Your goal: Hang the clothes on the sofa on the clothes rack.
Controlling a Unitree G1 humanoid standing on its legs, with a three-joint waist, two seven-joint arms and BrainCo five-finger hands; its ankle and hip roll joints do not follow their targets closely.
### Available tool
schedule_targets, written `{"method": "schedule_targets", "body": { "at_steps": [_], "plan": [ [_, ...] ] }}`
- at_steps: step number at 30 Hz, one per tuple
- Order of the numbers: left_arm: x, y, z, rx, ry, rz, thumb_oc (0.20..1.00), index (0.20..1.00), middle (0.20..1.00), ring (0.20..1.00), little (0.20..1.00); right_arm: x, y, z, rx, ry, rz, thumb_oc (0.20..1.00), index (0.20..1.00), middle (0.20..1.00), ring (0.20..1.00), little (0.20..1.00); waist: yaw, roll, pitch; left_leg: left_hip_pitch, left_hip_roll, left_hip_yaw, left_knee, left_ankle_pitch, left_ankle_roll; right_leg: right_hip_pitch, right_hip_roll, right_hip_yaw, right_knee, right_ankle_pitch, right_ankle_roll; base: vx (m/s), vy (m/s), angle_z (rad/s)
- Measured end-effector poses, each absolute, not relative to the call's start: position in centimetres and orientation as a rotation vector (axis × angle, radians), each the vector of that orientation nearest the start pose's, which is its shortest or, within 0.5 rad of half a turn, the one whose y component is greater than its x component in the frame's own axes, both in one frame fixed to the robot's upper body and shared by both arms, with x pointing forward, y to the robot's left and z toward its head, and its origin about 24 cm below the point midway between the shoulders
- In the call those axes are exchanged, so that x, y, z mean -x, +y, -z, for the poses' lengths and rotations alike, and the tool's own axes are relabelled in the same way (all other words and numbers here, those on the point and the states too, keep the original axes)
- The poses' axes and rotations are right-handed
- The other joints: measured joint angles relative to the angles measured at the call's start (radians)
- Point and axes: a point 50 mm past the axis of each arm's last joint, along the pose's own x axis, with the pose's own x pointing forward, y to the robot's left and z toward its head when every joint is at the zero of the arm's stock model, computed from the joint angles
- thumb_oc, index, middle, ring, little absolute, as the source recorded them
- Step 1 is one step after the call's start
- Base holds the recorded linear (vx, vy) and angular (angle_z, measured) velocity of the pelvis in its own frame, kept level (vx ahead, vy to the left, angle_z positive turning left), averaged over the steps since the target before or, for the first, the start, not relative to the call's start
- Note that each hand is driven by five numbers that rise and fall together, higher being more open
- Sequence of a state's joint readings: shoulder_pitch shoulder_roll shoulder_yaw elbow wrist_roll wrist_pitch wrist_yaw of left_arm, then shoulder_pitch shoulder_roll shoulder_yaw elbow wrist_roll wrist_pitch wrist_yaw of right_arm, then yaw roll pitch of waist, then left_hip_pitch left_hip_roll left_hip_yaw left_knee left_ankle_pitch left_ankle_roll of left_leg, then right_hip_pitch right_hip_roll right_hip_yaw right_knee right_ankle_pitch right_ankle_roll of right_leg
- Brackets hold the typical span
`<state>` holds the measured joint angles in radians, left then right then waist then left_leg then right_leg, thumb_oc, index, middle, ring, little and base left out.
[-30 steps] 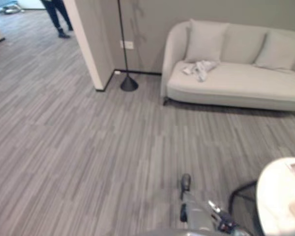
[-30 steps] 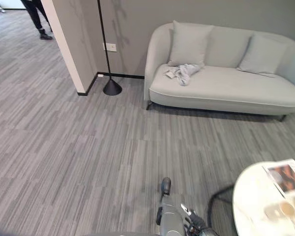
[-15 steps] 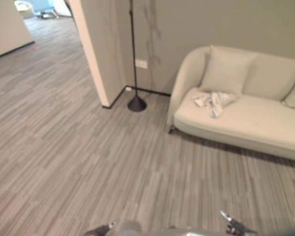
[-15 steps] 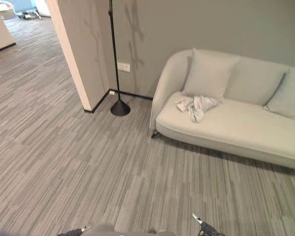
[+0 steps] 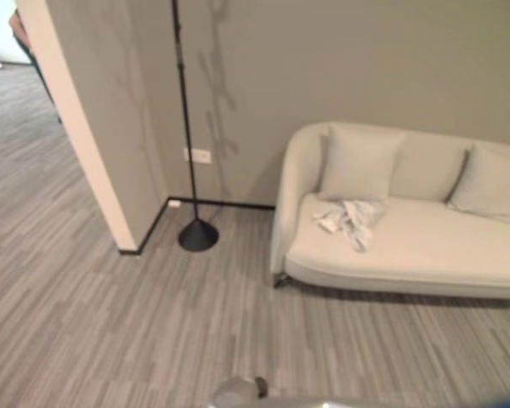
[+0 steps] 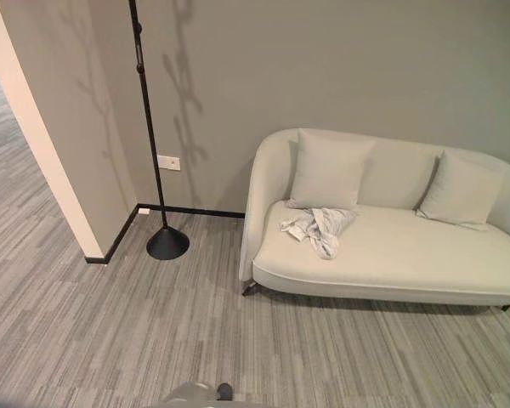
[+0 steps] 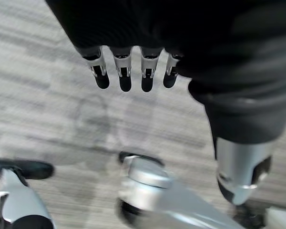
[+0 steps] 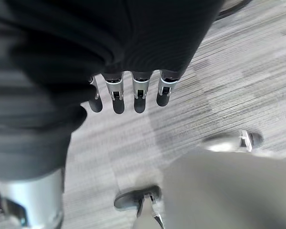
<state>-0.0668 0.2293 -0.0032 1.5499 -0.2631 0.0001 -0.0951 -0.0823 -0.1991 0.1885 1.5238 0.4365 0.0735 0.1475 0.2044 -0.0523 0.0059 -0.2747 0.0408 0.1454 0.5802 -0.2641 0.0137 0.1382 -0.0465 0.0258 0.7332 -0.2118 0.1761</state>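
Clothes (image 6: 316, 229) lie crumpled on the sofa (image 6: 391, 255) seat below its left cushion (image 6: 327, 170); both hands (left (image 7: 128, 71), right (image 8: 128, 93)) hang empty, fingers relaxed, well short of the sofa.

The camera has swung up and toward the wall, so the sofa (image 6: 391, 255) with the crumpled clothes (image 6: 317, 228) on its seat now sits closer and more centred than a second ago. The round white tabletop that showed at lower right a second ago is out of frame. The black stand (image 6: 166, 243) now shows more of its pole against the wall.
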Motion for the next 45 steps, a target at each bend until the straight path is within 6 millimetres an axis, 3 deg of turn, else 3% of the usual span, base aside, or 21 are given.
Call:
{"method": "schedule_targets", "body": {
  "at_steps": [2, 4, 5, 9, 11, 12, 13, 14, 15, 16, 18, 23, 26, 28, 29, 32, 37, 38, 40, 41, 45],
  "plan": [
    [-4.5, 24.0, 16.9, 0.033, 1.444, -0.24, 1.0, 1.0, 1.0, 1.0, 1.0, -5.3, -21.1, 17.4, -0.193, 1.421, 0.171, 1.0, 1.0, 1.0, 1.0, 1.0, -0.048, 0.001, 0.007, 0.099, -0.116, -0.008, -0.103, 0.033, 0.077, -0.123, -0.138, -0.087, 0.276, 0.076, -0.008, 0.46, 0.201, 0.22],
    [-4.7, 23.6, 16.9, 0.02, 1.442, -0.214, 1.0, 1.0, 1.0, 1.0, 1.0, -5.7, -21.9, 17.2, -0.168, 1.391, 0.174, 1.0, 1.0, 1.0, 1.0, 1.0, -0.078, 0.038, -0.012, 0.18, -0.143, -0.03, -0.232, 0.066, 0.066, -0.182, -0.151, -0.163, 0.263, 0.075, -0.012, 0.38, 0.043, 0.51],
    [-5.3, 23.7, 16.9, -0.043, 1.436, -0.172, 1.0, 1.0, 1.0, 1.0, 1.0, -6.7, -22.6, 16.9, -0.169, 1.335, 0.204, 1.0, 1.0, 1.0, 1.0, 1.0, -0.13, 0.083, -0.006, 0.258, -0.125, -0.044, -0.398, 0.077, 0.017, -0.244, -0.131, -0.278, 0.117, 0.039, -0.088, 0.35, -0.09, 0.62],
    [-12.0, 26.0, 14.9, -0.208, 1.3, -0.161, 1.0, 1.0, 1.0, 1.0, 1.0, -6.2, -23.7, 16.8, -0.19, 1.348, 0.304, 1.0, 1.0, 1.0, 1.0, 1.0, -0.178, 0.054, 0.029, 0.3, -0.145, -0.028, -0.421, 0.127, 0.077, -0.268, -0.241, -0.348, -0.265, 0.061, -0.071, 0.32, -0.221, 0.9],
    [-13.2, 25.8, 14.6, -0.179, 1.191, -0.172, 1.0, 1.0, 1.0, 1.0, 1.0, -5.6, -24.0, 16.8, -0.232, 1.344, 0.368, 1.0, 1.0, 1.0, 1.0, 1.0, -0.174, 0.078, 0.029, 0.365, -0.154, -0.019, -0.475, 0.144, 0.079, -0.252, -0.204, -0.359, -0.407, 0.111, -0.059, 0.22, -0.252, -0.1],
    [-12.3, 25.8, 14.9, -0.195, 1.201, -0.177, 1.0, 1.0, 1.0, 1.0, 1.0, -4.7, -23.0, 17.1, -0.276, 1.364, 0.381, 1.0, 1.0, 1.0, 1.0, 1.0, -0.149, 0.027, 0.038, 0.358, -0.188, -0.033, -0.391, 0.169, -0.129, -0.252, -0.194, -0.366, -0.481, 0.215, -0.109, 0.24, -0.278, -0.22],
    [-12.3, 26.9, 14.5, -0.227, 1.195, -0.188, 1.0, 1.0, 1.0, 1.0, 1.0, -4.9, -21.4, 17.5, -0.312, 1.375, 0.367, 1.0, 1.0, 1.0, 1.0, 1.0, -0.149, -0.064, 0.066, 0.273, -0.239, -0.057, -0.235, 0.166, -0.114, -0.271, -0.291, -0.338, -0.512, 0.317, -0.129, 0.32, -0.352, 0.06],
    [-12.5, 27.4, 14.3, -0.233, 1.19, -0.203, 1.0, 1.0, 1.0, 1.0, 1.0, -4.3, -20.6, 17.6, -0.337, 1.395, 0.367, 1.0, 1.0, 1.0, 1.0, 1.0, -0.172, -0.096, 0.068, 0.218, -0.186, -0.07, -0.16, 0.106, -0.03, -0.265, -0.327, -0.335, -0.569, 0.316, -0.095, 0.18, -0.171, 0.34],
    [-11.9, 26.6, 14.8, -0.202, 1.208, -0.207, 1.0, 1.0, 1.0, 1.0, 1.0, -3.7, -21.1, 17.6, -0.359, 1.399, 0.406, 1.0, 1.0, 1.0, 1.0, 1.0, -0.17, -0.044, 0.066, 0.228, -0.061, -0.131, -0.269, 0.065, -0.087, -0.26, -0.29, -0.368, -0.631, 0.319, -0.012, 0.29, -0.256, -0.07],
    [-8.4, 25.9, 15.8, -0.152, 1.301, -0.239, 1.0, 1.0, 1.0, 1.0, 1.0, -3.7, -21.3, 17.6, -0.388, 1.381, 0.437, 1.0, 1.0, 1.0, 1.0, 1.0, -0.15, -0.033, 0.073, 0.295, -0.076, -0.08, -0.332, 0.074, -0.004, -0.253, -0.302, -0.375, -0.726, 0.36, 0.003, 0.36, -0.295, -0.2],
    [-5.7, 25.1, 16.5, -0.114, 1.39, -0.248, 1.0, 1.0, 1.0, 1.0, 1.0, -3.0, -21.7, 17.6, -0.445, 1.374, 0.496, 1.0, 1.0, 1.0, 1.0, 1.0, -0.16, -0.015, 0.074, 0.355, -0.075, -0.095, -0.388, 0.065, 0.002, -0.248, -0.313, -0.368, -0.777, 0.391, 0.054, 0.35, -0.278, -0.1],
    [-2.6, 24.5, 16.9, -0.067, 1.472, -0.28, 1.0, 1.0, 1.0, 1.0, 1.0, -2.1, -23.0, 17.3, -0.458, 1.368, 0.55, 1.0, 1.0, 1.0, 1.0, 1.0, -0.174, 0.027, 0.079, 0.516, -0.046, -0.153, -0.487, 0.058, -0.019, -0.21, -0.367, -0.376, -0.829, 0.511, 0.056, 0.45, -0.455, 0.26],
    [-2.1, 24.6, 16.9, -0.065, 1.48, -0.294, 1.0, 1.0, 1.0, 1.0, 1.0, -1.9, -23.3, 17.3, -0.451, 1.37, 0.557, 1.0, 1.0, 1.0, 1.0, 1.0, -0.183, 0.042, 0.073, 0.588, 0.007, -0.201, -0.541, 0.041, -0.058, -0.195, -0.362, -0.364, -0.822, 0.53, 0.059, 0.31, -0.372, 0.5],
    [-0.6, 26.1, 16.5, -0.089, 1.505, -0.337, 1.0, 1.0, 1.0, 1.0, 1.0, -1.4, -22.7, 17.4, -0.449, 1.393, 0.54, 1.0, 1.0, 1.0, 1.0, 1.0, -0.187, -0.003, 0.04, 0.654, 0.06, -0.241, -0.584, 0.006, -0.13, -0.178, -0.341, -0.299, -0.739, 0.45, 0.032, 0.36, -0.607, 0.72],
    [-0.3, 24.4, 17.0, -0.057, 1.517, -0.315, 1.0, 1.0, 1.0, 1.0, 1.0, -1.8, -24.3, 17.0, -0.406, 1.377, 0.55, 1.0, 1.0, 1.0, 1.0, 1.0, -0.184, 0.066, 0.032, 0.671, 0.152, -0.235, -0.583, -0.001, -0.15, -0.181, -0.266, -0.31, -0.687, 0.422, 0.062, 0.23, -0.493, 0.61],
    [-1.1, 22.9, 17.4, -0.02, 1.5, -0.284, 1.0, 1.0, 1.0, 1.0, 1.0, -6.3, -25.7, 16.2, -0.286, 1.282, 0.451, 1.0, 1.0, 1.0, 1.0, 1.0, -0.182, 0.088, 0.021, 0.569, 0.248, -0.25, -0.45, 0.083, -0.232, -0.271, -0.197, -0.295, -0.454, 0.241, -0.016, 0.16, -0.476, 0.29],
    [-3.4, 24.3, 17.0, -0.043, 1.399, -0.343, 1.0, 1.0, 1.0, 1.0, 1.0, -13.5, -24.2, 14.5, 0.02, 1.064, 0.165, 1.0, 1.0, 1.0, 1.0, 1.0, -0.138, -0.026, 0.029, 0.391, 0.323, -0.265, -0.188, 0.434, -0.202, -0.223, -0.08, -0.343, -0.509, 0.168, -0.156, 0.22, -0.478, -0.08],
    [-4.0, 24.4, 16.9, -0.037, 1.37, -0.349, 1.0, 1.0, 1.0, 1.0, 1.0, -13.9, -24.1, 14.3, 0.038, 1.044, 0.16, 1.0, 1.0, 1.0, 1.0, 1.0, -0.128, -0.048, 0.031, 0.366, 0.314, -0.264, -0.152, 0.444, -0.201, -0.206, -0.069, -0.343, -0.53, 0.167, -0.184, 0.19, -0.384, 0.03],
    [-5.8, 25.2, 16.4, -0.073, 1.301, -0.339, 1.0, 1.0, 1.0, 1.0, 1.0, -14.0, -24.7, 14.1, 0.111, 1.053, 0.176, 1.0, 1.0, 1.0, 1.0, 1.0, -0.107, -0.085, 0.05, 0.245, 0.184, -0.249, -0.048, 0.28, -0.182, -0.171, -0.071, -0.324, -0.62, 0.173, -0.242, 0.2, -0.142, 0.12],
    [-6.3, 25.4, 16.3, -0.076, 1.273, -0.345, 1.0, 1.0, 1.0, 1.0, 1.0, -14.2, -25.4, 13.9, 0.16, 1.053, 0.192, 1.0, 1.0, 1.0, 1.0, 1.0, -0.09, -0.091, 0.068, 0.199, 0.102, -0.16, -0.157, 0.224, -0.15, -0.137, -0.066, -0.316, -0.701, 0.209, -0.21, 0.27, -0.117, -0.02],
    [-6.0, 24.2, 16.7, -0.037, 1.284, -0.348, 1.0, 1.0, 1.0, 1.0, 1.0, -13.0, -26.5, 13.9, 0.246, 1.081, 0.203, 1.0, 1.0, 1.0, 1.0, 1.0, -0.074, -0.015, 0.099, 0.181, -0.001, -0.112, -0.589, 0.281, -0.155, -0.072, -0.017, -0.357, -0.808, 0.248, -0.192, 0.17, -0.047, -0.15]
  ]
}}
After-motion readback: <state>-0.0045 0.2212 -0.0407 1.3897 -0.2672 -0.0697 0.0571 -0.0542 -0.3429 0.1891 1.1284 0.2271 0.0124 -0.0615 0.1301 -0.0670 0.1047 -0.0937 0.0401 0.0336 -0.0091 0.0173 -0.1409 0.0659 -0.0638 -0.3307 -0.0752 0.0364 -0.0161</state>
